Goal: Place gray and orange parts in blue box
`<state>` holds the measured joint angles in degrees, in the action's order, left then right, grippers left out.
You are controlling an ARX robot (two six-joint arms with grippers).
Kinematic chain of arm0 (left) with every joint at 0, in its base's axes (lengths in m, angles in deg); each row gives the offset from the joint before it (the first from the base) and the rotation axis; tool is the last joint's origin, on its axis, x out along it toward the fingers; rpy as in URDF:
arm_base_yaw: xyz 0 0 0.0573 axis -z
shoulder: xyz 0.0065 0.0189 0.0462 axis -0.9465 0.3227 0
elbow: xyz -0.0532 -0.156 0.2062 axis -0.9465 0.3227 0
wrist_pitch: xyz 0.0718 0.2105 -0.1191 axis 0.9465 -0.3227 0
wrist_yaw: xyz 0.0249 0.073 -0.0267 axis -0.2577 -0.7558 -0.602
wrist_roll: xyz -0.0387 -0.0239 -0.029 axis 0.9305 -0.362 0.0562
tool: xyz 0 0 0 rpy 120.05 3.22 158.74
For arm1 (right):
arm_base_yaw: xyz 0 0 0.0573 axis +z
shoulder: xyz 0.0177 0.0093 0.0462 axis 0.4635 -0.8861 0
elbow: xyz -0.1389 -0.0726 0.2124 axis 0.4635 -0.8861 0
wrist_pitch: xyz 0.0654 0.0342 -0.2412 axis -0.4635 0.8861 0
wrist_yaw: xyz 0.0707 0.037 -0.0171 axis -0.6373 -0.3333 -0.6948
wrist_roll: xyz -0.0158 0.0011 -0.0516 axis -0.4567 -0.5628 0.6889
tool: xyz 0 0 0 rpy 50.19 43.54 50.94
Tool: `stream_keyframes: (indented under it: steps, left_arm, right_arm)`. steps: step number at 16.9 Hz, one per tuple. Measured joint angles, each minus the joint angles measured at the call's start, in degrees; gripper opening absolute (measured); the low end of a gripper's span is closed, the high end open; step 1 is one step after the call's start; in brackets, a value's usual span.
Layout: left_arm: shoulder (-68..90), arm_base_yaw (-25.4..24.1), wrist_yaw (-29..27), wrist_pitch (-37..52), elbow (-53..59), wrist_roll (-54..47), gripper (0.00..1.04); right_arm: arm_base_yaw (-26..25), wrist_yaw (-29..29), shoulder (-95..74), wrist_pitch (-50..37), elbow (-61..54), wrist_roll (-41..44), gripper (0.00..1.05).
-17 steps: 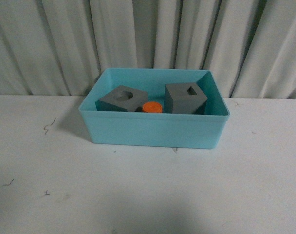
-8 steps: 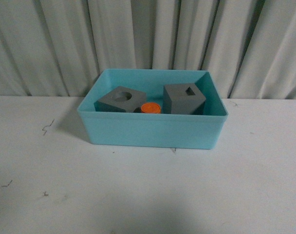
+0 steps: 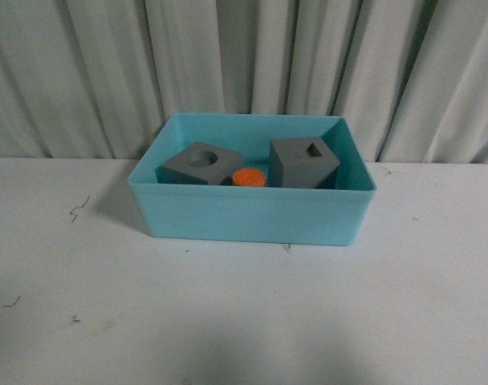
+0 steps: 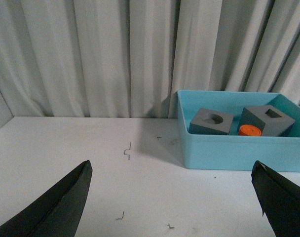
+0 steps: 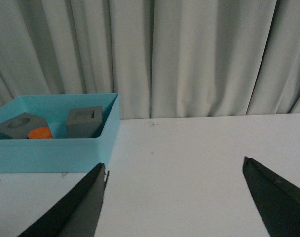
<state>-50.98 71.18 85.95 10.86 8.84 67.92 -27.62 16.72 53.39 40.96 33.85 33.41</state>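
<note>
The blue box (image 3: 252, 215) stands on the white table near the curtain. Inside it lie the gray cube with a round recess (image 3: 198, 164), the gray cube with a rectangular recess (image 3: 303, 163) and the orange cylinder (image 3: 250, 176) between them. Neither arm shows in the front view. My left gripper (image 4: 172, 170) is open and empty, high over the table, well short of the box (image 4: 239, 148). My right gripper (image 5: 174, 170) is open and empty, over bare table to the right of the box (image 5: 51, 150). The cubes and cylinder show in both wrist views.
A pleated gray-white curtain (image 3: 244, 64) hangs right behind the box. Small dark scuff marks (image 3: 74, 213) dot the white table (image 3: 244, 321) on the left.
The view has shifted very slightly; the box and the parts in it have not moved.
</note>
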Motion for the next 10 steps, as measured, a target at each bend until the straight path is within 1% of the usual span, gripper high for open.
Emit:
stream_keyframes:
  steps: [1, 2, 3, 10]
  left_arm:
    - [0.00, 0.00, 0.00, 0.00, 0.00, 0.00, 0.98]
    - [0.00, 0.00, 0.00, 0.00, 0.00, 0.00, 0.98]
    - [0.00, 0.00, 0.00, 0.00, 0.00, 0.00, 0.98]
    - [0.00, 0.00, 0.02, 0.00, 0.00, 0.00, 0.98]
  right_arm:
    - [0.00, 0.00, 0.00, 0.00, 0.00, 0.00, 0.98]
    - [0.00, 0.00, 0.00, 0.00, 0.00, 0.00, 0.99]
    - [0.00, 0.00, 0.00, 0.00, 0.00, 0.02, 0.97]
    - [0.00, 0.00, 0.00, 0.00, 0.00, 0.02, 0.98]
